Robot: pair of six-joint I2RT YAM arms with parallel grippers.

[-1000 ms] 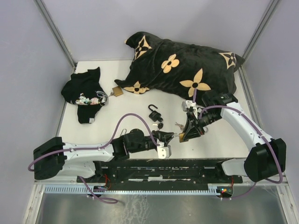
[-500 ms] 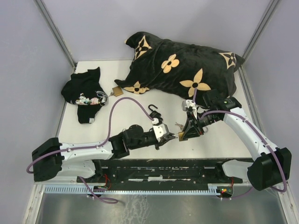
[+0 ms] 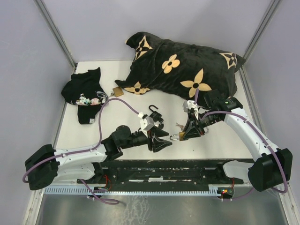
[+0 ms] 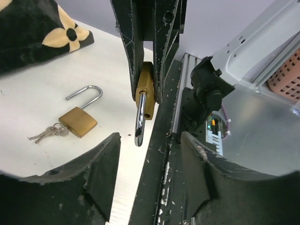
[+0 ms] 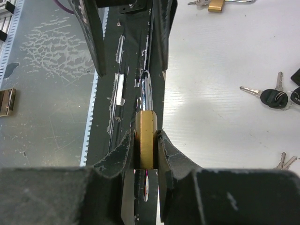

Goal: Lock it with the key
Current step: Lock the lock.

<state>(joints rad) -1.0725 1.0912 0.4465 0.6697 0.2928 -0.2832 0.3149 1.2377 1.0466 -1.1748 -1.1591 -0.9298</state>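
My right gripper (image 3: pixel 184 134) is shut on a brass padlock (image 3: pixel 176 137). The padlock is held off the table with its steel shackle pointing at my left gripper (image 3: pixel 162 140). In the right wrist view the padlock (image 5: pixel 146 138) sits clamped between the fingers (image 5: pixel 171 152). My left gripper (image 4: pixel 150 157) is open and empty, a short way left of the shackle (image 4: pixel 139 121). The jaws stand on either side of its line without touching it. Black-headed keys (image 5: pixel 272 97) and a small key bunch (image 3: pixel 179 125) lie on the table.
A black padlock (image 3: pixel 153 112) lies open behind the grippers. A second brass padlock (image 4: pixel 78 121) with keys (image 4: pixel 47 133) lies on the table. Another brass padlock (image 3: pixel 117 92) lies by the black flowered pillow (image 3: pixel 183 65). A black garment (image 3: pixel 84 93) lies at the far left.
My left arm has drawn back to the left, so its gripper is now a little farther from the padlock. My right gripper keeps hold of the padlock, almost still.
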